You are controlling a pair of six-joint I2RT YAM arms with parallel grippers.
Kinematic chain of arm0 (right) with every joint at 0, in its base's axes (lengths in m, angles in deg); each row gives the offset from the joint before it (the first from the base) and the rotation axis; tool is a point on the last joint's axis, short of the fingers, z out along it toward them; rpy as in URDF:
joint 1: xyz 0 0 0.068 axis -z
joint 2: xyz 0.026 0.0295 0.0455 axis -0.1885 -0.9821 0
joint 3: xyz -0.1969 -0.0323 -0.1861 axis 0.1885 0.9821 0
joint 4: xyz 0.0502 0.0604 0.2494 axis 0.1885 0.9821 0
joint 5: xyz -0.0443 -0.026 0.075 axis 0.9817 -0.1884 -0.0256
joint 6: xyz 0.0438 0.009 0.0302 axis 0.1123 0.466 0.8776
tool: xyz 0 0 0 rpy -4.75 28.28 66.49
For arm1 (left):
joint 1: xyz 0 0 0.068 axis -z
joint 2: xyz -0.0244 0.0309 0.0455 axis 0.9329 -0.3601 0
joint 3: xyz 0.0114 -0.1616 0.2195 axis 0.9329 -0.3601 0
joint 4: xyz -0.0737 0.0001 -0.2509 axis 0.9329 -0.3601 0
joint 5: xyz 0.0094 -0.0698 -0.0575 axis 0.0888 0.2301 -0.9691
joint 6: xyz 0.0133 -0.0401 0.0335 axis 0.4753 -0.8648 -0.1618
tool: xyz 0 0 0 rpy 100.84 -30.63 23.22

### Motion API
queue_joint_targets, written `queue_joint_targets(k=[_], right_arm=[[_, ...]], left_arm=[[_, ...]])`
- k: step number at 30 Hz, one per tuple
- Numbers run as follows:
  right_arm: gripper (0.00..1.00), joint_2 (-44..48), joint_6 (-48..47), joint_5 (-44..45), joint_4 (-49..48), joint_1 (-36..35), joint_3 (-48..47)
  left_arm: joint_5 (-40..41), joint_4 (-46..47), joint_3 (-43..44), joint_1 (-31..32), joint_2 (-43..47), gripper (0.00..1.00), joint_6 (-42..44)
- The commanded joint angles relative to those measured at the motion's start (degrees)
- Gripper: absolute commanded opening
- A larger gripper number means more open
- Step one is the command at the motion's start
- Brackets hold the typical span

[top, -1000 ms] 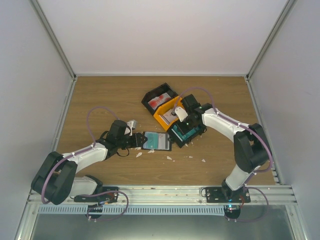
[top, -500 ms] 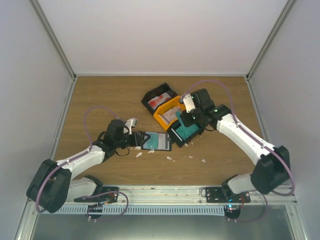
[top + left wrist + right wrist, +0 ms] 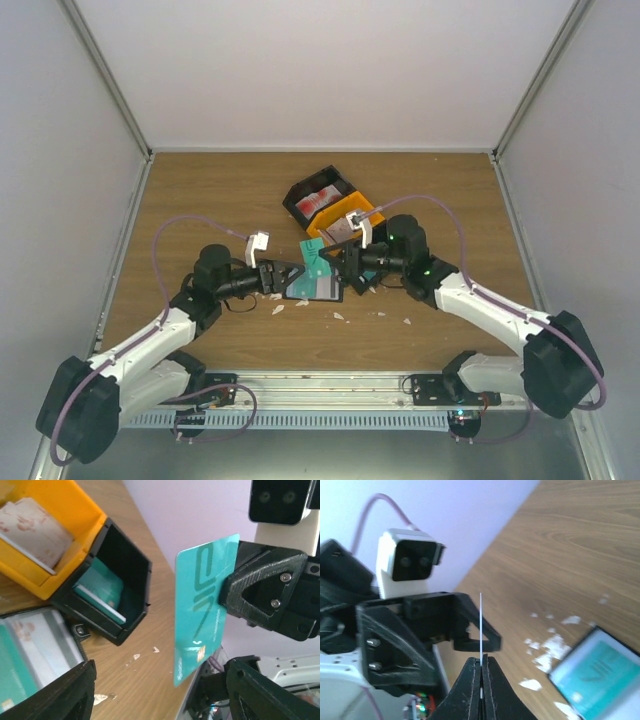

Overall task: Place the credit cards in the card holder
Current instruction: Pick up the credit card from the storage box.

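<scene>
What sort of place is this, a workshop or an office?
Probably a robot test booth in a lab: a wooden table boxed in by plain white walls, two arms bolted to a metal rail, and an orange bin holding cards.

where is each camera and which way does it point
Top: high behind the bases, looking down at the table; left arm and right arm show.
Left wrist: looks across at the teal card in the right tool; own open fingers at the bottom.
Right wrist: looks at the left tool, card edge-on; own fingers pinch it.
Shared: both wrist views catch the teal card and the card holder.
</scene>
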Motion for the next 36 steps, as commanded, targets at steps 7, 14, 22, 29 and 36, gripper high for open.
queue_joint_targets(k=[7, 14, 22, 29, 36], right_arm=[[0.01, -2.39, 15.75, -7.48, -24.94, -2.39, 3.64], [0.02, -2.79, 14.95, -8.39, -24.09, -2.44, 3.88], [0.04, -3.34, 14.18, -10.04, -22.24, -2.50, 4.44], [0.33, -2.98, 9.99, -5.39, -14.30, -2.35, 4.01], [0.51, -3.25, 2.08, 13.89, 6.82, -3.83, 2.07]], left_arm=[[-8.40, 14.32, -2.05, 0.26, 0.31, 0.36, -6.92], [-9.30, 16.33, -2.05, 0.24, -0.90, 0.09, -6.82], [-8.69, 19.05, -3.28, 0.26, -1.25, 0.14, -6.90], [-4.75, 16.64, -4.25, 0.19, -0.64, 0.00, -5.56], [5.72, -1.05, -2.37, 0.00, -1.99, 0.00, 2.22]])
